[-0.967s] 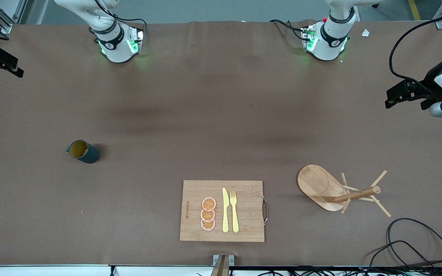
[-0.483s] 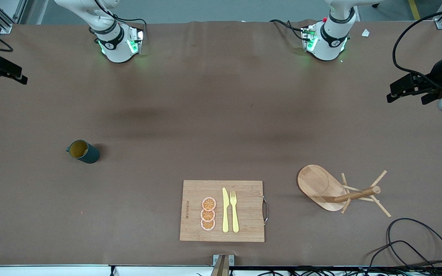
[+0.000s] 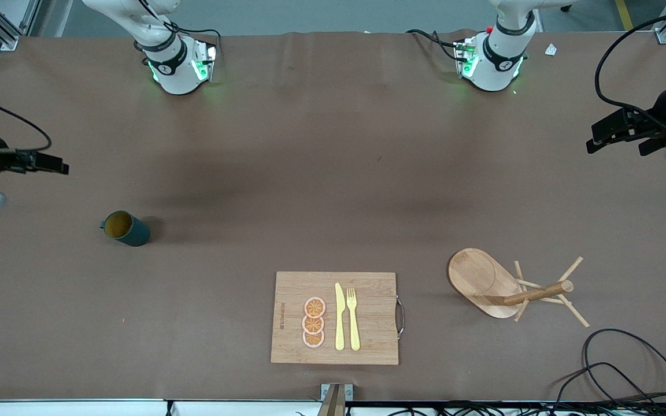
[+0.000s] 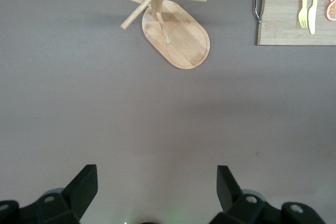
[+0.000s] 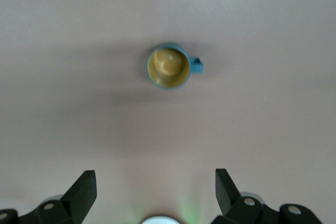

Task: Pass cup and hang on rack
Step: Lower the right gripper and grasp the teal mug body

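**Both tools spread and empty; cup and rack sit untouched**

I see the rack (image 3: pixel 503 287) standing upright on the brown tabletop (image 3: pixel 321 173) toward the left arm's end: an oval bamboo base, a central post and thin pegs angling outward. The cup (image 3: pixel 125 228) stands upright toward the right arm's end, well apart from the rack. It is a small dark teal mug with a yellowish-tan interior, and its loop handle points toward that end of the tabletop.

My left tool (image 3: pixel 622 136) hangs in the air over the left arm's end of the tabletop, fingers spread wide and holding nothing; its wrist view looks down on the rack. My right tool (image 3: pixel 41 163) hangs over the right arm's end, also spread wide and empty, with the cup in its wrist view clear of the fingertips.

Between cup and rack, nearer the front camera, lies a wooden cutting board (image 3: pixel 367 341) carrying a yellow knife (image 3: pixel 339 317), a yellow fork (image 3: pixel 353 318) and three orange slices (image 3: pixel 314 322) in a row. A black cable (image 3: pixel 628 361) loops beside the rack.
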Robot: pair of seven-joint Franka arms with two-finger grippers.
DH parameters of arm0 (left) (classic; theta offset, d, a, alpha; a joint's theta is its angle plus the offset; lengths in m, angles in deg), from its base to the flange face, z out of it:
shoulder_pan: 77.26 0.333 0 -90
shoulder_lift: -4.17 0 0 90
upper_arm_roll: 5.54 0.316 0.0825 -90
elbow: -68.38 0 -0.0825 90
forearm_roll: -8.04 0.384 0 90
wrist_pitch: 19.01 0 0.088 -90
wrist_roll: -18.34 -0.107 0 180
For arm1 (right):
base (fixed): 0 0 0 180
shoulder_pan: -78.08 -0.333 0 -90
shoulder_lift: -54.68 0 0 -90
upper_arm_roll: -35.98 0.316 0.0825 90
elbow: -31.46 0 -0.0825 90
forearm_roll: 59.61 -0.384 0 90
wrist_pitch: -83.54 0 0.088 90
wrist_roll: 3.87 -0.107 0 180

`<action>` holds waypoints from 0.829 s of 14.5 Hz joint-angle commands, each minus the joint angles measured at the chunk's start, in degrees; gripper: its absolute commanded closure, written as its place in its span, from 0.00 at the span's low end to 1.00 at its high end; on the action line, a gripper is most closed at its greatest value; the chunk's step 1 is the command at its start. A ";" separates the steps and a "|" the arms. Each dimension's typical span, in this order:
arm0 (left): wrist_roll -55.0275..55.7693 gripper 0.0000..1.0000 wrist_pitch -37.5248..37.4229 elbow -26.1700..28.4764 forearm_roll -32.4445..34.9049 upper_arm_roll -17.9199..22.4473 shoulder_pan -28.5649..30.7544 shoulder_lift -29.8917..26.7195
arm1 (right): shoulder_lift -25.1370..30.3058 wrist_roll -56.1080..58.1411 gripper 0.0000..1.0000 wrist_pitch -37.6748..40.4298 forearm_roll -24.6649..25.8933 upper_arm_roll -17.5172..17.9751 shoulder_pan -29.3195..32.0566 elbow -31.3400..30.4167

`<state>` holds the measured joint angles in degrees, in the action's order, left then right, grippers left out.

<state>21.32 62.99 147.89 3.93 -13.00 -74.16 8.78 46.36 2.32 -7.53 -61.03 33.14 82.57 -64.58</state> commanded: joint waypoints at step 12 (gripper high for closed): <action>0.71 0.00 -0.88 -0.58 3.14 -0.01 -0.03 -0.21 | -16.72 56.03 0.00 -35.74 -0.35 0.47 3.68 -12.06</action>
<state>21.37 62.98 147.87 6.12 -12.97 -74.16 8.78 30.97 53.67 -40.52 -61.03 32.93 84.64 -76.09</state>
